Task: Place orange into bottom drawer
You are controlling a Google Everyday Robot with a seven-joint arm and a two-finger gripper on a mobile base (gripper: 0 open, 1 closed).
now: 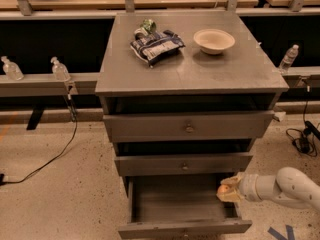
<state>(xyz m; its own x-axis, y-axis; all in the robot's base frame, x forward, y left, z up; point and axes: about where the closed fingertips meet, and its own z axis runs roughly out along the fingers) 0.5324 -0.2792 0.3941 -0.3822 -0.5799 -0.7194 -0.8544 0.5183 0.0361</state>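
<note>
The orange (pixel 222 188) is held in the gripper (pixel 226 190), whose fingers are closed narrowly around the fruit, so that only part of its skin is seen between them. It is carried at the right edge of the bottom drawer (pixel 175 206), just above the right side wall and not yet down inside the box. The drawer is pulled well out, its grey floor laid bare and its front panel lying nearest the camera; this opening is what allows the fruit to be brought in from the side, under the shut middle drawer (pixel 184 164) and the shut top drawer (pixel 187 127). The white arm (pixel 280 186) is reached in low from the right, nearly level, which is judged to be the only way to clear the overhanging drawer fronts. The step in hand is taken to be the carrying-in before release; a little further travel leftward and downward would seem to be called for, lest the fruit be dropped on the wall and roll out. On the cabinet top (pixel 230 71) a white bowl (pixel 214 40) and a snack bag (pixel 156 45) are left untouched, well apart from the work.
</note>
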